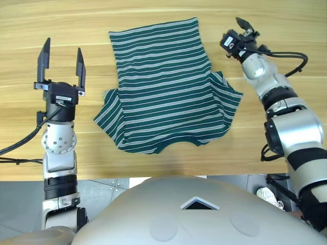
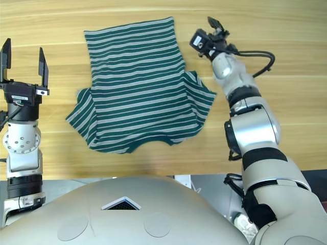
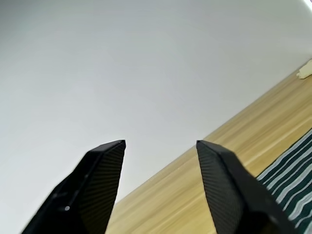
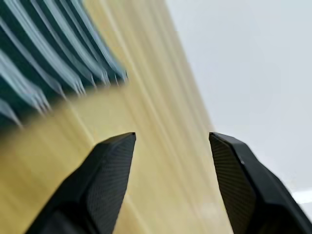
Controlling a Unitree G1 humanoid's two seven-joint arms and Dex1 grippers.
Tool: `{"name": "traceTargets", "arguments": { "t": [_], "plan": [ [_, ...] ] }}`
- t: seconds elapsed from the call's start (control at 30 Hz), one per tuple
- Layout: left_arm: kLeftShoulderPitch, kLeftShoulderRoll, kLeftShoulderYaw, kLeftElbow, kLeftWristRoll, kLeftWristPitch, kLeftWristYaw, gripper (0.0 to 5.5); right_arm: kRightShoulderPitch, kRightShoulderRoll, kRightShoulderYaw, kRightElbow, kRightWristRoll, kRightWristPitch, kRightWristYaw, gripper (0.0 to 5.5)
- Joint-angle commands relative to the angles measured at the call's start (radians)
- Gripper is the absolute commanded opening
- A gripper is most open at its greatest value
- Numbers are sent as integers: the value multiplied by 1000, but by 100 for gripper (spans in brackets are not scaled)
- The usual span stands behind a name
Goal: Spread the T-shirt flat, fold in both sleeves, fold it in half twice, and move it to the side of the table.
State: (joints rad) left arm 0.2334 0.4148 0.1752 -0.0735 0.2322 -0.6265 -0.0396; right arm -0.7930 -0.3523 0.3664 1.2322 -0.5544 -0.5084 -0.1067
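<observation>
Green white-striped cotton T-shirt (image 1: 163, 87) mid pale wooden worktop (image 1: 51, 20), hem toward far edge, sleeves rumpled | left gripper (image 1: 63, 47) wide, empty, apart | right gripper (image 1: 247, 26) wide, empty, near hem corner | spreading — likely best: pinch 2 sleeve tips, draw outward evenly.

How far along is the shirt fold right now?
The green striped T-shirt lies mostly spread on the wooden table, rumpled at the shoulders. Nothing in hand: left gripper and right gripper are open beside it. Sleeves, both halvings and the move aside remain.
</observation>
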Motion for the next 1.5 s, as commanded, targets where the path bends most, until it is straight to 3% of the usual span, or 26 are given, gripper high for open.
{"name": "traceTargets", "arguments": {
  "t": [0.03, 0.23, 0.53, 0.73, 0.93, 1.17, 1.5],
  "plan": [
    [2, 5, -51, 35, 38, -5, -30, 270, 0, 26, 56, 22, -49, 18, 26, 278],
    [16, 17, -109, 16, 37, -20, -82, 270, 25, 47, 111, 81, -87, 90, 83, 278],
    [41, 38, -76, -9, 13, -15, -94, 270, 48, -30, 43, 107, -14, 171, 115, 278],
    [28, 28, -69, 20, 22, -24, -72, 270, 7, -20, -8, 10, 37, 9, 46, 278],
    [19, 26, -80, 31, 21, -23, -78, 270, 44, 45, 63, -96, -9, -102, 101, 278],
    [14, 27, -96, 31, 25, -19, -86, 270, 68, 74, 121, 15, -49, -4, 186, 278],
    [41, 51, -94, 67, 60, -29, -88, 270, 44, -5, 16, 98, 36, 159, 141, 278]
  ]
}}
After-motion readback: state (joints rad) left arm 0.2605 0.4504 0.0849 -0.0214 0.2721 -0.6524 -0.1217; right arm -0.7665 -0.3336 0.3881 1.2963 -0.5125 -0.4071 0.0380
